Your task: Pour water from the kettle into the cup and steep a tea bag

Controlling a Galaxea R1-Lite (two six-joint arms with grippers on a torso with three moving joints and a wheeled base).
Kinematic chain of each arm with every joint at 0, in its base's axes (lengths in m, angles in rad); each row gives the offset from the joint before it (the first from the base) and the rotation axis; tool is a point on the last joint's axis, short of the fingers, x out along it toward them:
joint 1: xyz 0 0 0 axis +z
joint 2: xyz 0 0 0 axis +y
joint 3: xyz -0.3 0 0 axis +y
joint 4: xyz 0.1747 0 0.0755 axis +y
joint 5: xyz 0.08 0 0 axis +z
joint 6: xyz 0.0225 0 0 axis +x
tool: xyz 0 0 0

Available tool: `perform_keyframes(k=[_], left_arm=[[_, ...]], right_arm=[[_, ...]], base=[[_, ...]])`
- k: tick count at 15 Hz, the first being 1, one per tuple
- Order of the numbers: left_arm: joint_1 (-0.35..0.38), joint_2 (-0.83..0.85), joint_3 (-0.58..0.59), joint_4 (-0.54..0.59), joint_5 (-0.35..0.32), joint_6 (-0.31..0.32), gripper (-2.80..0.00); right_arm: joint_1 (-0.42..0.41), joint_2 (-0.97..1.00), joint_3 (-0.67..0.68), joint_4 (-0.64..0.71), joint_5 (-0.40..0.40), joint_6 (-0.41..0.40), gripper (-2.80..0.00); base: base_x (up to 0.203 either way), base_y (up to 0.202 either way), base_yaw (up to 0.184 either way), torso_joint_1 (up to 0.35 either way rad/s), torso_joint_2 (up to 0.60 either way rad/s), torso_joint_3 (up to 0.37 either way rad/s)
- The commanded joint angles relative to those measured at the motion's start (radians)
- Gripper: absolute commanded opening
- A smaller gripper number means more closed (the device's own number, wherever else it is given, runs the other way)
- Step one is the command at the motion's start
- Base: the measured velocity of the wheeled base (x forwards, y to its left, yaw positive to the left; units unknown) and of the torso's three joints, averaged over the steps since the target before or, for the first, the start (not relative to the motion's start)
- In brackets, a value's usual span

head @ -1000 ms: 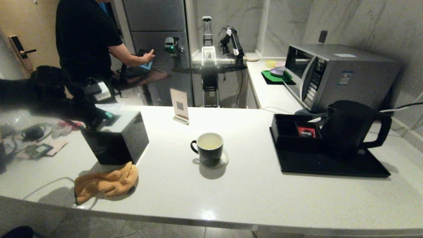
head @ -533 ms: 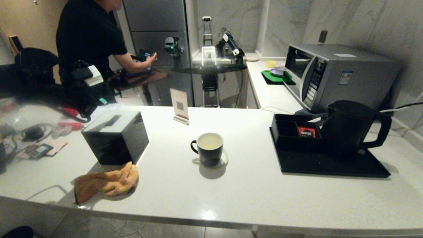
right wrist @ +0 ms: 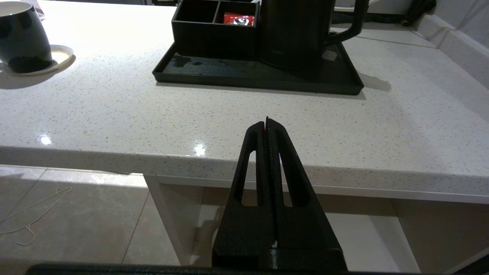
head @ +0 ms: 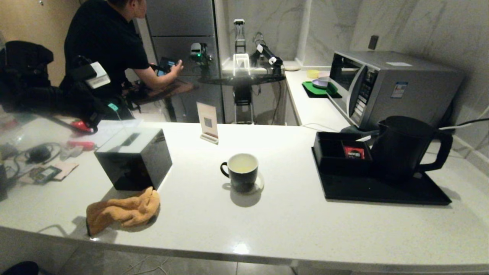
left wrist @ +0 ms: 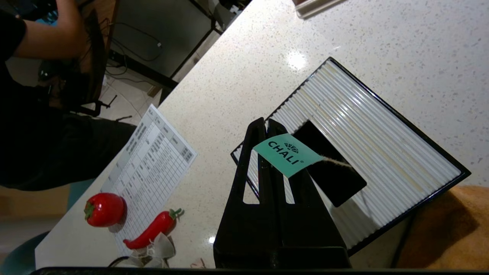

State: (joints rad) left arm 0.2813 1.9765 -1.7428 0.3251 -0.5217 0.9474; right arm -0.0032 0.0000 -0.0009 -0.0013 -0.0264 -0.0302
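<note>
White speckled desk (head: 290,225) carries everything; silver microwave (head: 386,86) at back right. Black tray (head: 382,189) on desk's right side, kettle (head: 405,147) upright on it, handle facing right, just beside the compartment box (head: 336,152) with a red packet (head: 354,152) inside. Black tissue box (head: 133,158) on the left, orange cloth (head: 122,212) touching its front. Cup (head: 240,172) mid-desk on a small coaster (head: 259,183), handle to the left, pale yellowish water (head: 242,163) inside. Left hand (left wrist: 267,124) raised above the tissue box, fingers closed, pinching a teal tea bag tag (left wrist: 286,154) with string trailing off. Right hand (right wrist: 266,121) low before the desk's front edge, well apart from kettle, fingers pressed together, holding nothing.
</note>
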Motion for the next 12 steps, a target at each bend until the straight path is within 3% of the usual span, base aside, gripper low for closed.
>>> perform_keyframes(k=[1,11,12], left_arm=[[0.003,-0.007,-0.006,0.002,-0.009,0.005,-2.80],[0.013,-0.007,0.009,0.002,-0.032,-0.028,-2.80],[0.013,-0.007,0.011,0.002,-0.033,-0.028,0.00]], right_arm=[[0.000,0.000,0.001,0.000,0.000,0.000,-2.80],[0.000,0.000,0.001,0.000,0.000,0.000,-2.80],[0.000,0.000,0.000,0.000,-0.001,0.000,-2.80]], base=[[0.000,0.000,0.000,0.000,0.00,0.000],[0.000,0.000,0.000,0.000,0.00,0.000],[0.000,0.000,0.000,0.000,0.00,0.000]])
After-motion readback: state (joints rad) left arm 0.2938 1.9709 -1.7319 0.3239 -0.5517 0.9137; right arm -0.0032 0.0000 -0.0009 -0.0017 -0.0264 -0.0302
